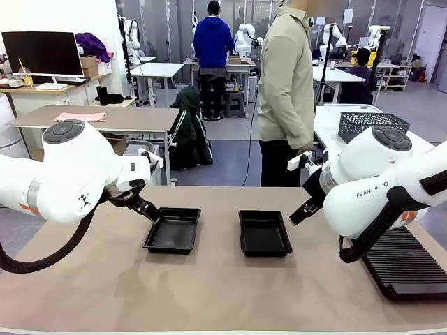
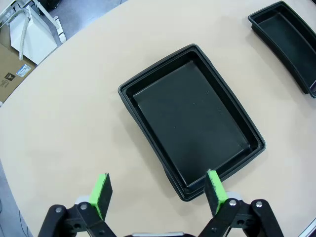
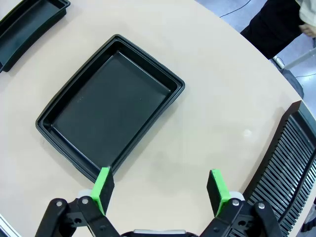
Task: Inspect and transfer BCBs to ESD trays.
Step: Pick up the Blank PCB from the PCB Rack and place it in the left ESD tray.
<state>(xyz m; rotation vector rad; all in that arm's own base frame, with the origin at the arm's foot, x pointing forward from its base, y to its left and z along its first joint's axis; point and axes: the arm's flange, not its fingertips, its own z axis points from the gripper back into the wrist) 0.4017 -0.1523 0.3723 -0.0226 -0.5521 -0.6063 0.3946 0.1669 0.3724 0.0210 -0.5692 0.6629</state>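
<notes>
ESD trays (image 1: 264,232) and tools: how do they stand?

— Start closest to you. Your left tool (image 2: 158,192) has its jaws spread wide and grips nothing. Its green pads (image 2: 100,195) stand well apart, and in the left wrist view one of them lines up with a corner of the left tray (image 2: 190,123). Your right tool (image 3: 160,188) is spread just as wide and also holds nothing. It hangs over bare worktop (image 3: 207,113) between the right tray (image 3: 111,103) and the ribbed black rack (image 3: 291,163).

— And farther out?

— The rack lies along your right-hand edge of the worktop, nearer you than the trays. Both trays lie flat near the middle, side by side with a gap between them, their black floors in plain view. From the front, the left tool's tip is at the left tray's outer far corner; I cannot tell you whether it touches the rim. The right tool is off the right tray's outer side, apart from it. At the far side a person (image 1: 286,91) in a khaki shirt and dark trousers stands side-on. Farther back another person (image 1: 213,42) in a blue top faces away, and a dark monitor (image 1: 43,52) sits on a desk at the left.
</notes>
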